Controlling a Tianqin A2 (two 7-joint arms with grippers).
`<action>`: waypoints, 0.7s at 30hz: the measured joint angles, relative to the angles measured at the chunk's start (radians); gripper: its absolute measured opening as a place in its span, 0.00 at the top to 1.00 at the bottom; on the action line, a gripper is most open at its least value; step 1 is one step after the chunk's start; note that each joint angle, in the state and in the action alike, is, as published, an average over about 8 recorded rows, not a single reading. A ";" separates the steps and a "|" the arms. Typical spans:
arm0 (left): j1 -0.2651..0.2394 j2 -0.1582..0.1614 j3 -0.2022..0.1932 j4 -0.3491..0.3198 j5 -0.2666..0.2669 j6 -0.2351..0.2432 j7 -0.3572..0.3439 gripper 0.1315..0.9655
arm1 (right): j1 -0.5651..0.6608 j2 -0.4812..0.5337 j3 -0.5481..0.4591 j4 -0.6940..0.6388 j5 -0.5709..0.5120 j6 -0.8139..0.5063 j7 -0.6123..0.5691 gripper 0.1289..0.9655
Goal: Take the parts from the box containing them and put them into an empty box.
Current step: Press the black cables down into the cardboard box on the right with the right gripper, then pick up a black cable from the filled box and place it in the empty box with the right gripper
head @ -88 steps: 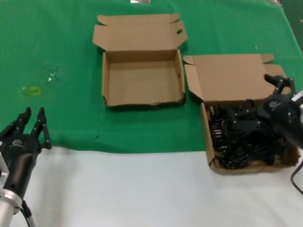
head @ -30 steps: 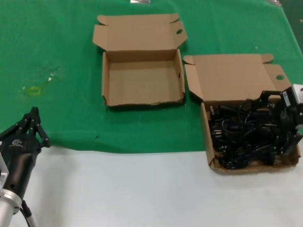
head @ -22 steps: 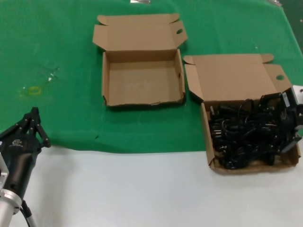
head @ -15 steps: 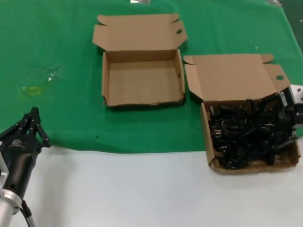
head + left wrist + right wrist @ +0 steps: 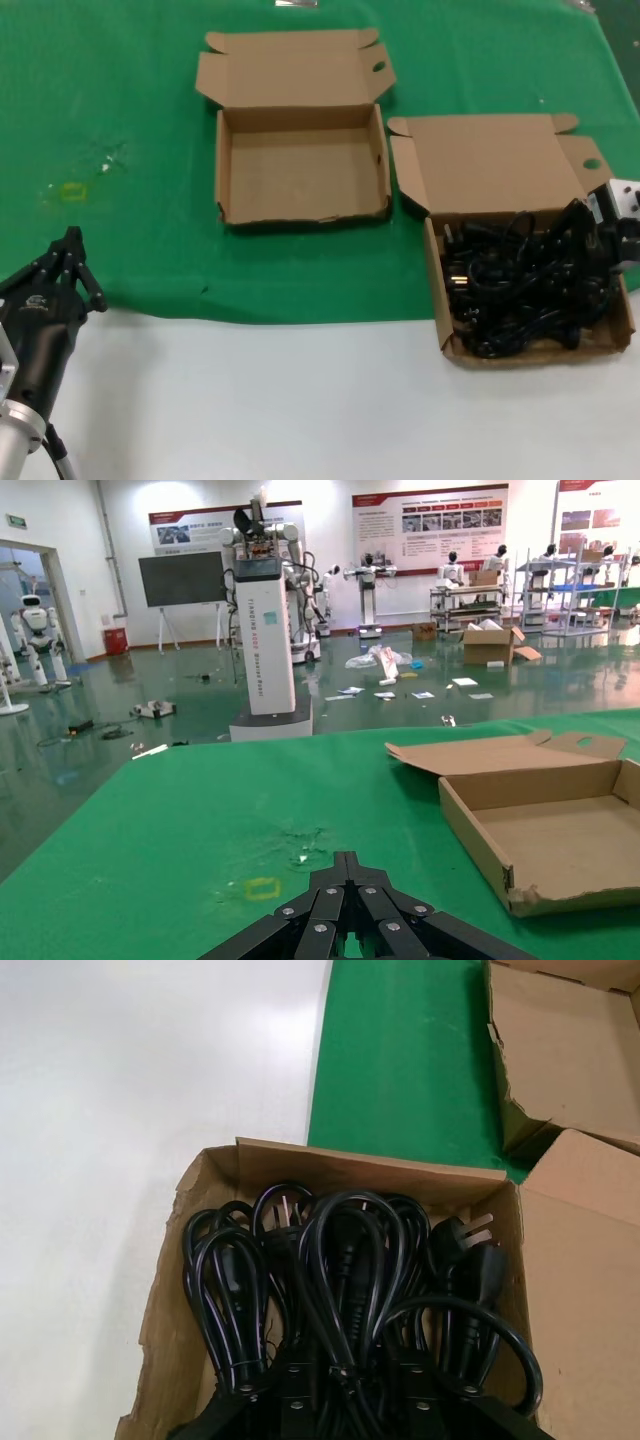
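Right gripper (image 5: 592, 232) down in the box containing them (image 5: 446, 305), closing on the parts (image 5: 520, 285).

Black cords heaped in a tangle inside the right-hand cardboard box, loops and plug ends filling nearly the whole floor; flap lid (image 5: 490, 160) folded open behind, round hole near its far right corner. Right gripper at the heap's right edge, fingers closing around cord loops. In the right wrist view, several loops (image 5: 345, 1260) between the fingers. The empty box (image 5: 225, 175) just beside, to the left and farther back on the green cloth (image 5: 130, 90), bare floor, lid open. Left gripper (image 5: 68, 262) parked at the near left, fingers pressed together on nothing, over the cloth's edge.
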 joint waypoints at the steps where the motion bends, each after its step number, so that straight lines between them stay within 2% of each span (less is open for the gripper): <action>1: 0.000 0.000 0.000 0.000 0.000 0.000 0.000 0.99 | -0.001 0.001 0.001 0.002 0.000 0.000 0.001 0.73; 9: 0.000 0.000 0.000 0.000 0.000 0.000 0.000 0.99 | -0.010 0.029 0.014 0.088 0.007 -0.014 0.061 0.87; 21: 0.000 0.000 0.000 0.000 0.000 0.000 0.000 0.99 | 0.018 0.093 0.042 0.293 0.024 -0.084 0.245 0.89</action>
